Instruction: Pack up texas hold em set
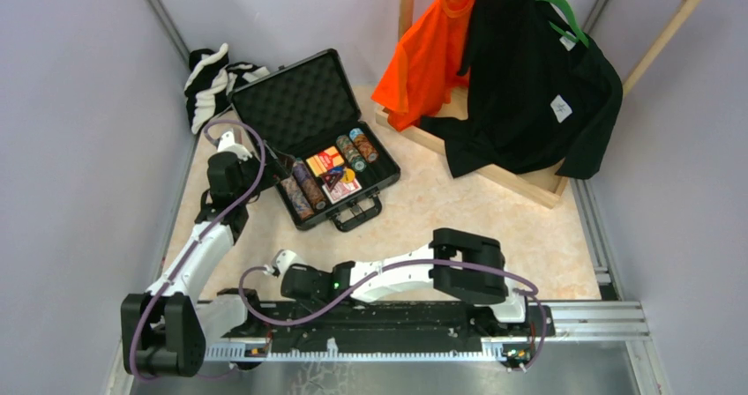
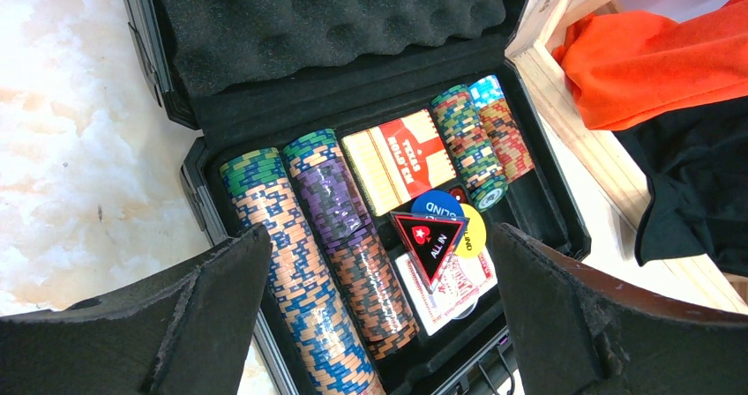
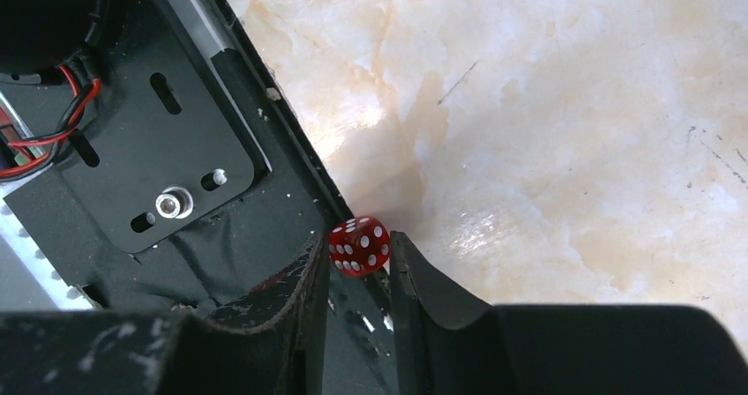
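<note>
Just ahead of the right gripper (image 3: 357, 250), at lower centre of the right wrist view, a small red die (image 3: 359, 245) is seen between the two fingertips. The jaws are drawn narrow, one finger on each side of the die. They most likely press on it. Being a cube, the die offers no long axis. It is held over the edge of the black mounting plate (image 3: 176, 148) that fills the left of that frame. One finger lies over that plate, so room is tight there, while bare table opens to the right and upper right.

In the top view the open briefcase (image 1: 291, 104) sits at upper centre, well apart from the right gripper low in the frame. The left gripper (image 2: 377, 236) is nearer, held wide open and empty above the case. Below it lie rows of poker chips (image 2: 344, 227), the red card deck (image 2: 397, 157) and the black-red triangle (image 2: 430, 241). A straight lift before carrying the die up-frame to the case is probably called for.
</note>
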{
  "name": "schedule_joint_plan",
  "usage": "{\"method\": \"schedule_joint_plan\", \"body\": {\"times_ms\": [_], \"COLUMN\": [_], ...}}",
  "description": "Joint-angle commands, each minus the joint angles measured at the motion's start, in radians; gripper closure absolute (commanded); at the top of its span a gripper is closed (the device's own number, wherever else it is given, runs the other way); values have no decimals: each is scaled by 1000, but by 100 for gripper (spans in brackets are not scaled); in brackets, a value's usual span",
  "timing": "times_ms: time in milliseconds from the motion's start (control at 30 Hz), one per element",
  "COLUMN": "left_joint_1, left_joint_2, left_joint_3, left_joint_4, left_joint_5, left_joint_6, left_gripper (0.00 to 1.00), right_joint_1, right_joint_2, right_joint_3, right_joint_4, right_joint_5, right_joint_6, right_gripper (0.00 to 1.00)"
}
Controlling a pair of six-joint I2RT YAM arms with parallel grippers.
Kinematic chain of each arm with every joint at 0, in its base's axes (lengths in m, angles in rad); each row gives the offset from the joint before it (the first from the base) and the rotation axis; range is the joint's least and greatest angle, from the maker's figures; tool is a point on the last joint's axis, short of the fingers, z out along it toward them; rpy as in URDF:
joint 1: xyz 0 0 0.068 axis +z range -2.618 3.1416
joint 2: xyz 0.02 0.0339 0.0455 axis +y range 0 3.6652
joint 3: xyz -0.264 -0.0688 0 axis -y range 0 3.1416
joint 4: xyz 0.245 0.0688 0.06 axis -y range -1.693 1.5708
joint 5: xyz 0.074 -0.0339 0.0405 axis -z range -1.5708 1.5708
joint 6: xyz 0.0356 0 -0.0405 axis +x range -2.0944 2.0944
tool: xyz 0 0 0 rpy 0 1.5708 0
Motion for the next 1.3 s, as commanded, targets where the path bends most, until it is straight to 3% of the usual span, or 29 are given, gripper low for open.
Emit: {"method": "schedule_joint_plan", "body": {"times_ms": [0,333,700,967,1267], "left_joint_1": [6,8,23,77,106], "left_joint_2": [5,10,43,31,79], "left_joint_3": [-1,-1,5,-14,-35], "left_joint_4": [33,35,47,61,141], "left_joint_5": [8,2,-1,-14,2], "left_joint_6": [17,23,10,-13,-22], "left_gripper": [1,1,1,1,1], "right_joint_1": [-44,-126,-367,-554,-681], "right_joint_2": [-73,-153,-242,-131,101], "right_joint_3": [19,9,77,203,479], "right_joint_4": [28,11,-24,-8,-63], "right_joint_5": [45,75,120,42,-24], "right_joint_6": [-17,-56,-177,-227,-263], "right_gripper": [79,79,79,79,79]}}
